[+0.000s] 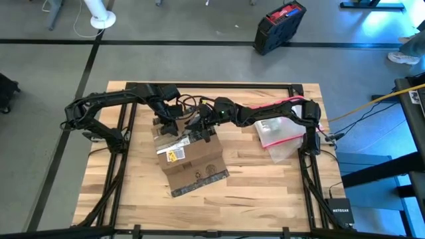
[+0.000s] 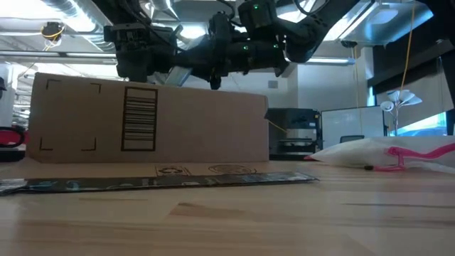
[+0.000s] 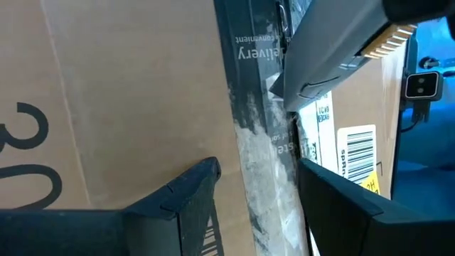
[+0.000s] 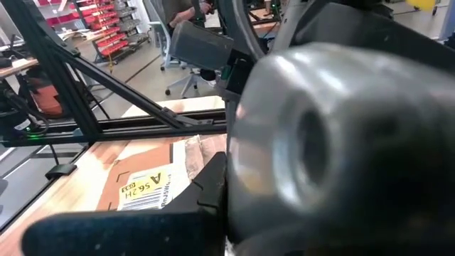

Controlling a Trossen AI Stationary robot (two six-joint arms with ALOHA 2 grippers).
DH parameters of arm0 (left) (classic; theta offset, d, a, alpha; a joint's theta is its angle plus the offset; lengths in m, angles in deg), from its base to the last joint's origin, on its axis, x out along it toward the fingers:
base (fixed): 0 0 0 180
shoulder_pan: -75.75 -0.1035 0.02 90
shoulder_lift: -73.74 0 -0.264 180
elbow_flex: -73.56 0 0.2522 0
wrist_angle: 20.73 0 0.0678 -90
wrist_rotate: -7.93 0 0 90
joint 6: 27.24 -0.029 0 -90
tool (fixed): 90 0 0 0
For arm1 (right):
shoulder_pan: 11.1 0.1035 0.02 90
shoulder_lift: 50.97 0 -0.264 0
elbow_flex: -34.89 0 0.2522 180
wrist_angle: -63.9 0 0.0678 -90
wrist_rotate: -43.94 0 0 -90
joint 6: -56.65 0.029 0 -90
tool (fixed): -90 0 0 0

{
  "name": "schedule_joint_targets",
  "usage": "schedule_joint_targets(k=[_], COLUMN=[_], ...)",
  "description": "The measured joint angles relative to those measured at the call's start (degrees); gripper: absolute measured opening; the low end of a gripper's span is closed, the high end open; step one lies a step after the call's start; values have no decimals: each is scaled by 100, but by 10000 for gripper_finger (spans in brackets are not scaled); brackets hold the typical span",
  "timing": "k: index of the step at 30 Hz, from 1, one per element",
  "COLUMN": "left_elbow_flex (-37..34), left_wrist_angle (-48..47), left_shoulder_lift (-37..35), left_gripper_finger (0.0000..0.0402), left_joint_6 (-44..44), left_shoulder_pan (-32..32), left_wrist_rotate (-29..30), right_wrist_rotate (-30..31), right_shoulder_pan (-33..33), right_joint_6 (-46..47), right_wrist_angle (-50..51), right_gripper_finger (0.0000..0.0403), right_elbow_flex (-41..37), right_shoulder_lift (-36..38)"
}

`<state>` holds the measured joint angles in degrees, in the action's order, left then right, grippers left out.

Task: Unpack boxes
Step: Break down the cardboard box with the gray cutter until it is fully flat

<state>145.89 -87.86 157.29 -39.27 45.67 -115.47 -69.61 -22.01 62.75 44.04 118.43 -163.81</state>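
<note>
The brown cardboard box point(image 1: 192, 151) stands in the middle of the table, with a black tape strip point(image 3: 257, 121) along its top and a white barcode label point(image 3: 359, 153) beside the strip. A flat cardboard flap point(image 1: 199, 176) edged with black tape lies on the table at the box's near side. My left gripper point(image 3: 259, 171) is open above the far end of the box top, slanting down, one finger on each side of the tape strip. My right gripper point(image 1: 198, 125) hovers close by over the same end. The grey box cutter in my right gripper blocks most of the right wrist view. My left gripper stands with its fingers point(image 3: 192, 181) astride the black tape strip on the box top, coming from above at a slant. Whether the fingertips touch the cardboard, I cannot tell.
A clear plastic pouch point(image 1: 279, 136) with a pink-red edge lies at the table's right, under the right arm. A black and red case point(image 1: 279, 26) stands on the floor beyond the far edge. Bare wood lies along the near edge point(image 1: 265, 199).
</note>
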Motion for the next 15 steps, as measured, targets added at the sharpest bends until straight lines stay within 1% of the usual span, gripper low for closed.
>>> schedule_joint_targets(k=[7,15], left_elbow_flex=[0,0], left_wrist_angle=[4,4], left_shoulder_lift=[-2,-2], left_gripper_finger=[191,191], left_joint_6=[2,0], left_shoulder_pan=[0,0], left_wrist_rotate=[21,22], right_wrist_rotate=[-23,-52], right_shoulder_pan=[2,4], right_joint_6=[220,193], right_wrist_angle=[-458,-149], right_gripper_finger=[69,69], right_elbow_flex=[-3,-4], right_shoulder_lift=[0,2])
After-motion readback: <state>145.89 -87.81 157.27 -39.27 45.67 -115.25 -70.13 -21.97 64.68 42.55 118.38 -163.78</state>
